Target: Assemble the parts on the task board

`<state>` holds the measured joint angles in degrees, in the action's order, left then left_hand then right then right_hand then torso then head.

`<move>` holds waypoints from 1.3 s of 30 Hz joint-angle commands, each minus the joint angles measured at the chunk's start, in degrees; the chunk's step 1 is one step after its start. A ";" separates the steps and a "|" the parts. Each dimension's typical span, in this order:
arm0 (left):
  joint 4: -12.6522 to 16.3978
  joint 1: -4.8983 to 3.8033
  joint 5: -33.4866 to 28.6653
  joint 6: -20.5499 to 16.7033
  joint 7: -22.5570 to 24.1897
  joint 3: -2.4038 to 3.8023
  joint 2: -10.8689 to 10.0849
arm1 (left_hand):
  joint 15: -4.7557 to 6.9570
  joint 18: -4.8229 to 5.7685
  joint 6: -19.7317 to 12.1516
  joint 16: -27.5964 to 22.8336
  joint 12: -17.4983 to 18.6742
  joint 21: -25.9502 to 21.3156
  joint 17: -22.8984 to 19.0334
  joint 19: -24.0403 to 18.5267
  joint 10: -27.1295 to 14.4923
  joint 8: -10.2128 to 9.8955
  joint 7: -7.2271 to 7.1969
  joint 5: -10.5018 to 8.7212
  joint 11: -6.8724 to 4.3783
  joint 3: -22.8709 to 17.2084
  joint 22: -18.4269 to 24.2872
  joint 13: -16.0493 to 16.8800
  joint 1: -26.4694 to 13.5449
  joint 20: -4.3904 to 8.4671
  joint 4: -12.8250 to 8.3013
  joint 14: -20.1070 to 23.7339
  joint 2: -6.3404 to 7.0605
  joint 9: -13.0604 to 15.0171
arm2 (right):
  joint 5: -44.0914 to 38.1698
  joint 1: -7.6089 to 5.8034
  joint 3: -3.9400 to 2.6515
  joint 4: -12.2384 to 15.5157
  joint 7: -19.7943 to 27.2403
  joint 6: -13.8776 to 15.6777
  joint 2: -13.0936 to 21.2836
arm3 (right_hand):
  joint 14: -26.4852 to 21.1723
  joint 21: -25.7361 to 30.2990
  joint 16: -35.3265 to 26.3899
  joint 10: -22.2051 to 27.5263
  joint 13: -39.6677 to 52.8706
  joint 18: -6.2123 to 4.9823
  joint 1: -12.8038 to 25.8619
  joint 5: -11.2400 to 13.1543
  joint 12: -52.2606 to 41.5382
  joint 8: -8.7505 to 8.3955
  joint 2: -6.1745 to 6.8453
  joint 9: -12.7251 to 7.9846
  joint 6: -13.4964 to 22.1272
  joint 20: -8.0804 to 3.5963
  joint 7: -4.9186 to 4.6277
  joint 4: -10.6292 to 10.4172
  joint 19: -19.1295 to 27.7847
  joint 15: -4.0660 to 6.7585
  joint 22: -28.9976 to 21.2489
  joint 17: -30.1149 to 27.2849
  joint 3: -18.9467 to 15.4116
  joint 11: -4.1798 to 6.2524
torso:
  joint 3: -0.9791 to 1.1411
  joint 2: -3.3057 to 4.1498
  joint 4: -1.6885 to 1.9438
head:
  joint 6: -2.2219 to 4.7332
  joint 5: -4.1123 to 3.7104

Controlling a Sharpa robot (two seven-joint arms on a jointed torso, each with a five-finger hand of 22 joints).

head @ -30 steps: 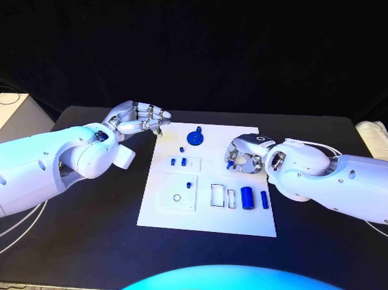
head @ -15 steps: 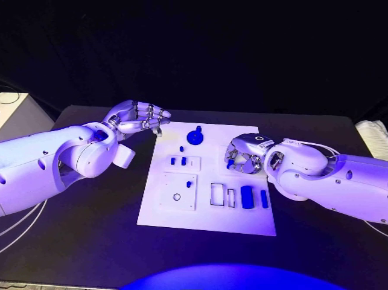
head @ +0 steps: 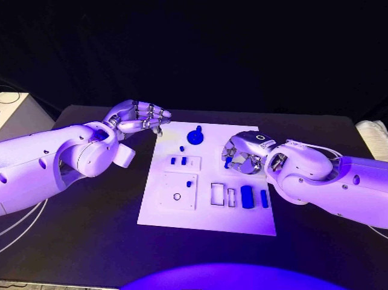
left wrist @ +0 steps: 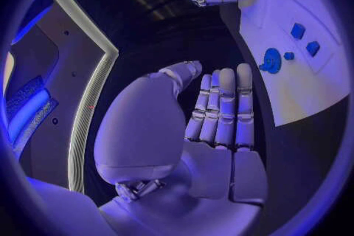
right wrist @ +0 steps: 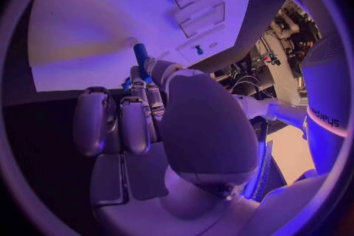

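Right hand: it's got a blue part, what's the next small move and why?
Probably carry the small blue part toward an empty slot on the task board and lower it in. The right hand pinches it above the board; the left hand hovers off the board's corner, holding nothing.

Dim room, violet-blue wash (wrist views bend at edges).
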<state>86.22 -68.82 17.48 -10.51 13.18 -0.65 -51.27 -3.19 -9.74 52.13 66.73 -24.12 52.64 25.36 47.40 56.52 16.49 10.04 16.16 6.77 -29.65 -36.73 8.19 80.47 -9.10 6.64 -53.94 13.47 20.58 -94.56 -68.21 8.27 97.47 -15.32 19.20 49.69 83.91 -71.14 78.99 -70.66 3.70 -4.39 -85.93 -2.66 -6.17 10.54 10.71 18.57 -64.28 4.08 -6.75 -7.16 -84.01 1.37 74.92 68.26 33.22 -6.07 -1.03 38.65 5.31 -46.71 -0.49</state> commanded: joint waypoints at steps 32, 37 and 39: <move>0.06 0.00 -0.18 0.96 0.49 0.04 1.09 | -0.14 -0.72 -0.04 -0.30 0.37 -0.18 -0.07 0.42 -0.22 -0.14 0.41 0.29 0.30 0.22 0.08 -0.07 0.28 -0.02 -0.16 -0.43 -0.25 -0.06 | 0.32 5.74 0.15 2.80 4.28 5.17 -13.40 | 1.69 0.07 0.26 -4.17 1.57 0.79 2.08 -0.46 0.72 0.37 0.11 0.69 0.25 -0.30 -0.55 3.57 -1.93 0.32 5.58 0.02 2.32 3.07 | -0.02 0.10 0.03 | -0.91 2.55; 0.14 0.00 -0.19 1.00 0.49 0.03 1.12 | -0.14 -0.72 -0.04 -0.30 0.37 -0.18 -0.07 0.42 -0.22 -0.14 0.41 0.29 0.30 0.22 0.08 -0.07 0.28 -0.02 -0.16 -0.43 -0.25 -0.06 | -0.23 6.39 0.31 1.24 4.08 4.86 -14.66 | 1.68 0.10 0.23 -4.18 1.58 0.78 2.14 -0.48 0.75 0.37 0.14 0.71 0.27 -0.29 -0.56 3.70 -1.92 0.31 5.57 -0.04 2.39 3.06 | -0.05 0.07 0.06 | -1.10 2.79; 0.16 0.00 -0.19 1.02 0.48 0.03 1.12 | -0.14 -0.72 -0.04 -0.30 0.37 -0.18 -0.07 0.42 -0.22 -0.14 0.41 0.29 0.30 0.22 0.08 -0.07 0.28 -0.02 -0.16 -0.43 -0.25 -0.06 | -0.53 6.62 0.38 0.58 3.86 4.44 -15.10 | 1.70 0.02 0.26 -4.17 1.60 0.80 2.24 -0.48 0.80 0.36 0.19 0.73 0.30 -0.28 -0.59 3.84 -1.93 0.29 5.62 0.01 2.47 3.04 | -0.03 0.07 0.10 | -1.21 2.93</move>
<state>86.19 -68.80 17.48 -10.37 13.17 -0.65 -50.26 -3.19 -9.75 52.13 66.73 -24.12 52.65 25.36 47.40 56.52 16.49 10.04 16.16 6.77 -29.65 -36.74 8.21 80.47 -9.10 6.64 -53.94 13.47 20.60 -94.15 -61.76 8.61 98.43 -12.15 24.05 34.82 83.84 -71.24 79.21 -71.09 3.73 -4.39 -83.75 -2.93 -5.31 10.86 11.53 19.21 -64.09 4.10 -6.93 -3.83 -84.01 1.42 74.95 68.26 35.60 -6.50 -1.08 38.75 5.36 -47.80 2.24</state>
